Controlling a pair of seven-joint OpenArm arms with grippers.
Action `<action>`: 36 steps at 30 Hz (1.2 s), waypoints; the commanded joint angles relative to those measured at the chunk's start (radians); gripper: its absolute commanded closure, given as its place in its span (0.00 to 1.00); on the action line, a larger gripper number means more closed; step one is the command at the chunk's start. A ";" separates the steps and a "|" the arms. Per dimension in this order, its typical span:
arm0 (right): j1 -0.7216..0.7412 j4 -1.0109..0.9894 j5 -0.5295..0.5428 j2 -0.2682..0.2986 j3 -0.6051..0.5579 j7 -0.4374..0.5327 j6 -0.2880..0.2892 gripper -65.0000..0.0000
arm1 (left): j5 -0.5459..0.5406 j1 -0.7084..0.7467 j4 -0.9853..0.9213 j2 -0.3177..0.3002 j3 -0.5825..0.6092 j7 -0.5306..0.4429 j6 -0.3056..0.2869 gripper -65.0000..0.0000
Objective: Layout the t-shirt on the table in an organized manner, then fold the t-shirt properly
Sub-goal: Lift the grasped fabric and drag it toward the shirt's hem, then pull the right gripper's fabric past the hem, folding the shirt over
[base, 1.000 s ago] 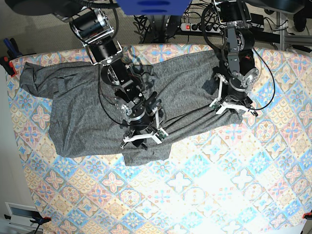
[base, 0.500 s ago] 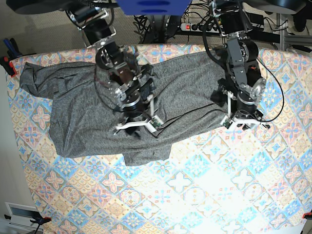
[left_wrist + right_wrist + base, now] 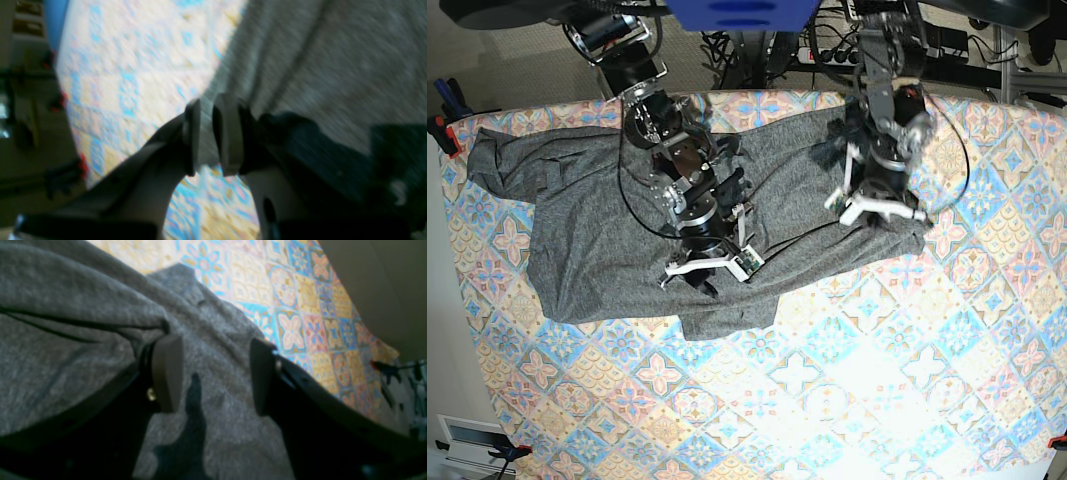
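Observation:
The dark grey t-shirt (image 3: 577, 230) lies wrinkled across the far half of the table (image 3: 827, 400), with a flap hanging toward the front at the middle. My left gripper (image 3: 879, 208) is at the shirt's right edge. In the left wrist view its pads (image 3: 227, 133) stand close together with no fabric pinched between them. My right gripper (image 3: 710, 268) hovers over the shirt's middle. The right wrist view shows it open (image 3: 213, 373), its fingers (image 3: 166, 373) apart just above the grey fabric (image 3: 66, 290), and a fold lies below the left finger.
Patterned cloth (image 3: 293, 290) shows beyond the shirt's edge. Red clamps (image 3: 439, 135) grip the table's left edge. A power strip (image 3: 827, 55) and cables lie behind the far edge. The front half of the table carries nothing but the cloth.
The left arm swung up and to the left along the shirt's right edge, and its jaws narrowed above the fabric. The right arm shifted slightly over the shirt's middle and stayed open.

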 commanded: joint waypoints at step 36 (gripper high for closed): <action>0.329 -0.493 0.002 -0.070 0.002 0.263 -0.013 0.53 | 0.057 0.165 -0.197 -0.165 -0.142 -0.014 0.009 0.85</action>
